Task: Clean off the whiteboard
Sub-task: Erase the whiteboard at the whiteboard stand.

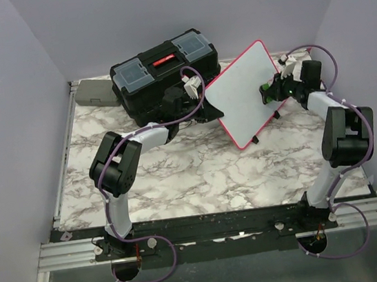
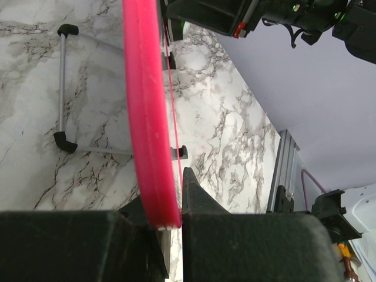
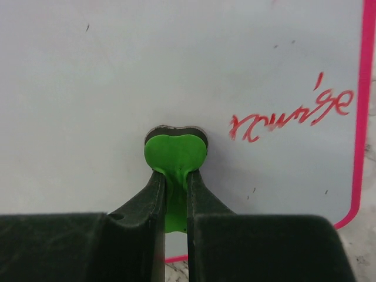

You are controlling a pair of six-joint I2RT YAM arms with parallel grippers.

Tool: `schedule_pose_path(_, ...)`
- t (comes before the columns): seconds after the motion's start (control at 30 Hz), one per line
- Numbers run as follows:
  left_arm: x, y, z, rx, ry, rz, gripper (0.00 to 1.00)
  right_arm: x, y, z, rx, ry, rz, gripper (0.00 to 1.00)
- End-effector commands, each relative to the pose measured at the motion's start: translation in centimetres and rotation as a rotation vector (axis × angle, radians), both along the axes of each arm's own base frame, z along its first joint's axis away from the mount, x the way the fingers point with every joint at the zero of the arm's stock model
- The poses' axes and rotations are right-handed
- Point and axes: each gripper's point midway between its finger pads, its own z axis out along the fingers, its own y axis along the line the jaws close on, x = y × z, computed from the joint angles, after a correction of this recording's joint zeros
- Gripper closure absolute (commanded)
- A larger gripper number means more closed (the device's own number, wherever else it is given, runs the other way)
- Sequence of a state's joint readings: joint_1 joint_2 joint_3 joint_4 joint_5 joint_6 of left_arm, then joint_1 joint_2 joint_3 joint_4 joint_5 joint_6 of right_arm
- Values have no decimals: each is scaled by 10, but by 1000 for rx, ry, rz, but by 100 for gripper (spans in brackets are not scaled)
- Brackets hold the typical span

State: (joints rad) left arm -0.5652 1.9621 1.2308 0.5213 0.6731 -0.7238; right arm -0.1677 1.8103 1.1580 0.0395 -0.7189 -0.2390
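One white rectangular whiteboard [image 1: 242, 96] with a pink-red rounded frame stands tilted at the table's right rear, bearing one line of red handwriting [image 3: 291, 114] close to its frame edge. Two grippers engage it: the left gripper [image 2: 168, 202] is closed on the frame's edge, and the right gripper [image 3: 175, 179] is clamped narrowly on one green heart-shaped eraser [image 3: 175, 154] pressed to the white face, apart from the writing. One black plastic toolbox [image 1: 162, 71] sits just beside the board's left edge, one grey box [image 1: 95, 92] occupies the rear left corner, and the marble-patterned tabletop [image 1: 179, 177] lies open in front.
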Motion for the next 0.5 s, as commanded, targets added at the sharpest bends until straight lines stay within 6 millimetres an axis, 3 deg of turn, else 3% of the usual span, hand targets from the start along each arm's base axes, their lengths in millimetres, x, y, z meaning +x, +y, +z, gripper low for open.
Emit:
schedule_pose_path(0.0,-37,-13,-5,-15,56,-154,100,43,-20,38,-8,-124,-207,99)
schedule_pose_path(0.1,-38,-13,-3,-16,52,-156,100,52,-43,30,-40,-96,-270,99)
schedule_pose_path(0.23,-38,-13,-2,-19,50,-159,100,44,-63,4,-71,-18,-273,99)
schedule_pose_path(0.3,-37,-14,-2,-22,50,-160,100,30,-58,-6,-83,3,-197,99)
schedule_pose_path(0.47,-36,-15,-2,-24,48,-160,100,-15,-19,-18,-44,43,70,99)
